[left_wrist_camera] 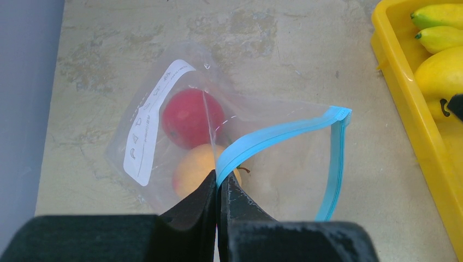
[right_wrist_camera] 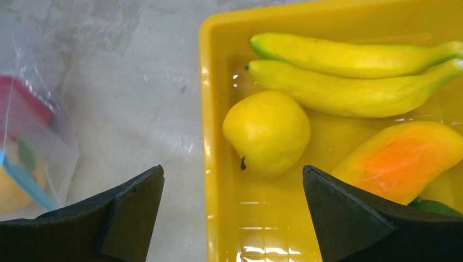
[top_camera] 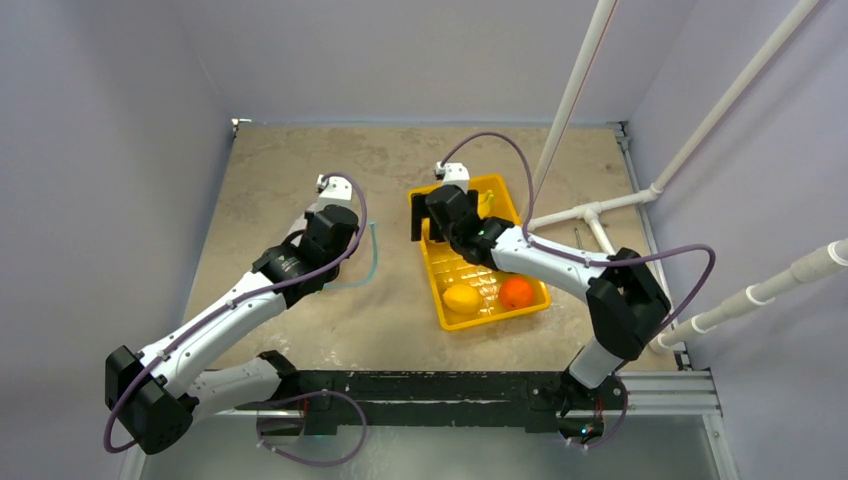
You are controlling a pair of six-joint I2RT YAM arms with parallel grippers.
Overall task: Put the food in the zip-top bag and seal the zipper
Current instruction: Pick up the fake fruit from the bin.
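Now our left claw [left_wrist_camera: 218,188] pinches the blue strip [left_wrist_camera: 273,134] of the bag [left_wrist_camera: 164,103], left of the tray [right_wrist_camera: 206,136], to hold its mouth open. Our right claw [right_wrist_camera: 230,170] is spread wide over a yellow fruit [right_wrist_camera: 266,132], ready to grab.

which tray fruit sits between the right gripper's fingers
The round yellow fruit, centred ahead of the open right gripper; the bananas lie beyond, the orange-fleshed piece aside.

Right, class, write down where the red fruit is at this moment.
In the left wrist view, the red fruit lies inside the zip-top bag, left of the yellow tray, with an orange-yellow fruit beside it, nearer the left gripper.
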